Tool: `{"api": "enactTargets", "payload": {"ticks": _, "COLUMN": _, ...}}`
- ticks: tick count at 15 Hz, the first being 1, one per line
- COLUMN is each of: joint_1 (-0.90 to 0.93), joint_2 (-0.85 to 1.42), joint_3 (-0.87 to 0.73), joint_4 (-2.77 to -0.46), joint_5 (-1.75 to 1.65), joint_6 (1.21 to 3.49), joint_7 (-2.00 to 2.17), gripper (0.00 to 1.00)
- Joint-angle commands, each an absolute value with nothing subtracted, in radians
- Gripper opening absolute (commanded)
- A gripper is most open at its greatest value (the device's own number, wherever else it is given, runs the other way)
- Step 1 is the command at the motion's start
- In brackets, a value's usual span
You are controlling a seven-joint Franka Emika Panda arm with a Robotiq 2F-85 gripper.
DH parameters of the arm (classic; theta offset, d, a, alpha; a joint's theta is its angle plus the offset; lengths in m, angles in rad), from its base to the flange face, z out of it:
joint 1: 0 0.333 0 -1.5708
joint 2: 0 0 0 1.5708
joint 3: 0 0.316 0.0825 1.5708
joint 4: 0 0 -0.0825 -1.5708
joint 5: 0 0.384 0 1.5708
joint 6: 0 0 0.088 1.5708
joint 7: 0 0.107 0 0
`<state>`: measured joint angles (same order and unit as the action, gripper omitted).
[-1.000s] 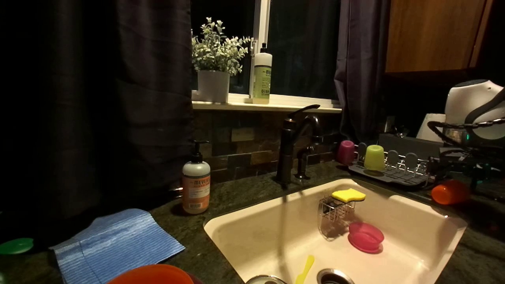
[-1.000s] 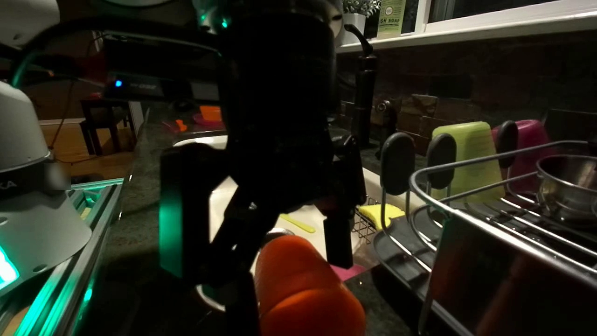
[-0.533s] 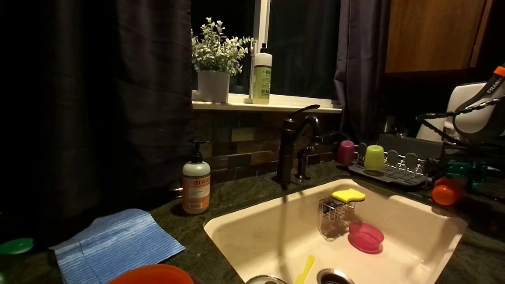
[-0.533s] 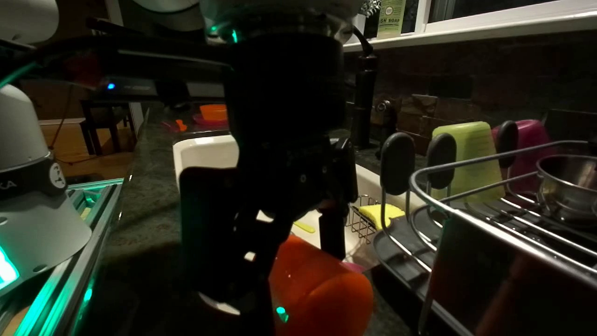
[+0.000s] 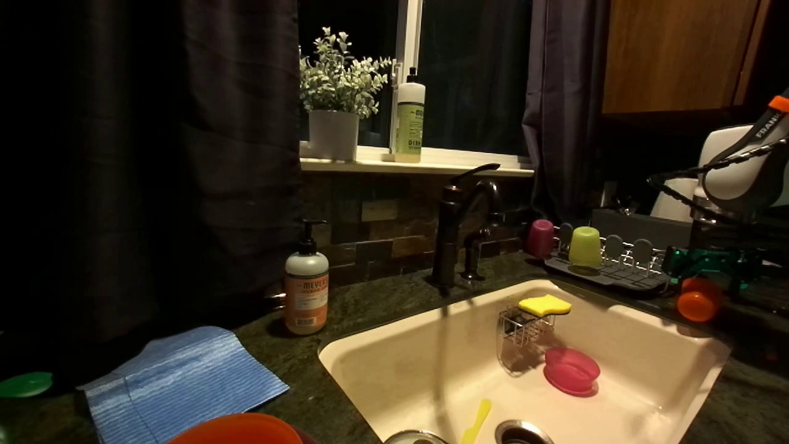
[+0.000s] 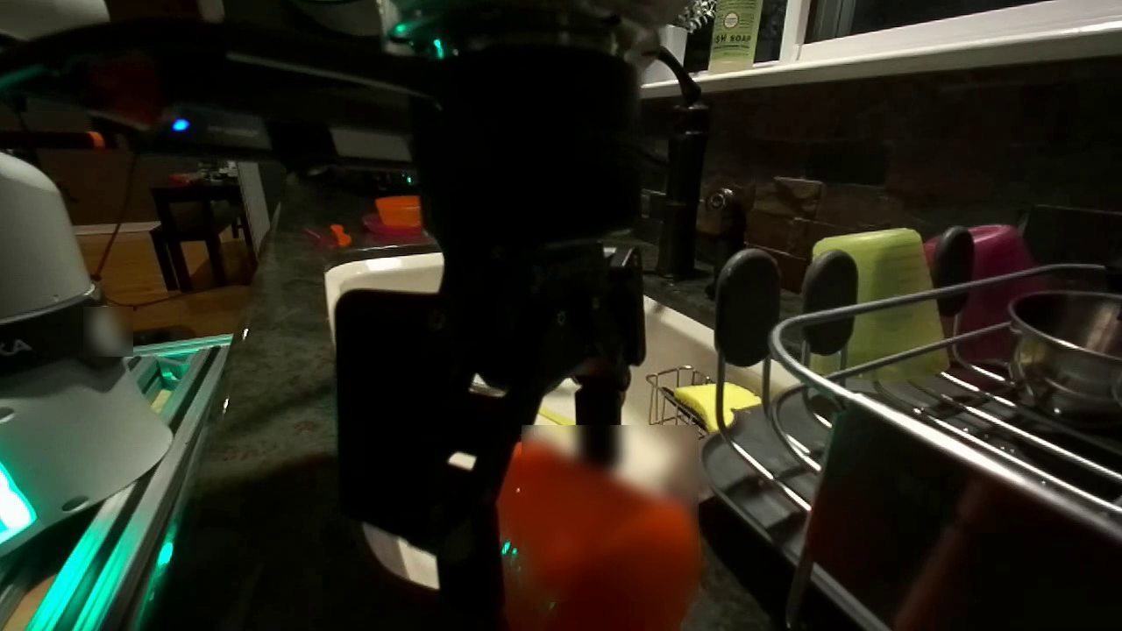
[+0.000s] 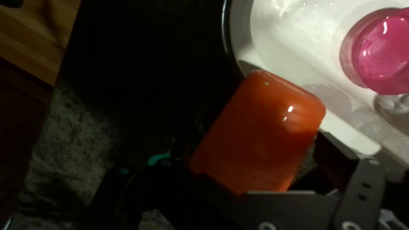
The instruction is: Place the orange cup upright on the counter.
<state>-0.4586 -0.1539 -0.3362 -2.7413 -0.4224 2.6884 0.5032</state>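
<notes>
Orange cup (image 7: 255,127) lies on its side on the dark counter (image 7: 76,137), right at the edge of the cream sink (image 5: 382,351), one end pointing toward the basin. Gripper (image 7: 252,147) is down over it, jaws spread wide, one on either side of the cup. Can't tell if either jaw touches it. In both exterior views the cup sits directly below the gripper, near the dish rack (image 5: 647,285); part of it is blurred in one of these.

Rack: green cup (image 5: 584,246) narrow end up, purple cup (image 5: 540,238) close by, steel pot (image 6: 1065,359).

Sink: pink bowl (image 5: 572,371) on the bottom, wire caddy (image 5: 524,333) against the wall, yellow sponge (image 5: 545,305) on top of the caddy, yellow utensil (image 5: 478,419) near the drain (image 5: 523,433). Faucet (image 5: 449,237) stands behind.

Counter, far side of sink from the cup: soap bottle (image 5: 306,296) upright, blue cloth (image 5: 185,382) spread out, red-orange dish (image 5: 237,431) by the cloth, cut off by the frame.

Window sill (image 5: 468,164): potted plant (image 5: 336,92), dish soap (image 5: 410,123) beside it.
</notes>
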Motion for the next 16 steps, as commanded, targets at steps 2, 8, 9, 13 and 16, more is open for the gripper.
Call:
{"api": "enactTargets", "payload": {"ticks": 2, "joint_1": -0.47, "joint_2": -0.216, "joint_3": -0.32, "joint_4": -2.753, "joint_5": -0.402, "joint_6": 2.597, "joint_7": 0.409, "gripper": 1.0}}
{"api": "enactTargets", "payload": {"ticks": 8, "joint_1": -0.423, "joint_2": -0.254, "joint_3": -0.368, "joint_4": -2.751, "joint_5": -0.241, "joint_6": 2.593, "joint_7": 0.086, "gripper": 1.0}}
{"api": "enactTargets", "payload": {"ticks": 9, "joint_1": -0.415, "joint_2": -0.266, "joint_3": -0.373, "joint_4": -2.745, "joint_5": -0.205, "joint_6": 2.567, "joint_7": 0.019, "gripper": 1.0}}
{"api": "enactTargets", "payload": {"ticks": 13, "joint_1": -0.414, "joint_2": -0.285, "joint_3": -0.384, "joint_4": -2.707, "joint_5": -0.161, "joint_6": 2.485, "joint_7": -0.133, "gripper": 1.0}}
{"api": "enactTargets", "payload": {"ticks": 16, "joint_1": -0.43, "joint_2": -0.27, "joint_3": -0.368, "joint_4": -2.707, "joint_5": -0.189, "joint_6": 2.514, "joint_7": -0.099, "gripper": 1.0}}
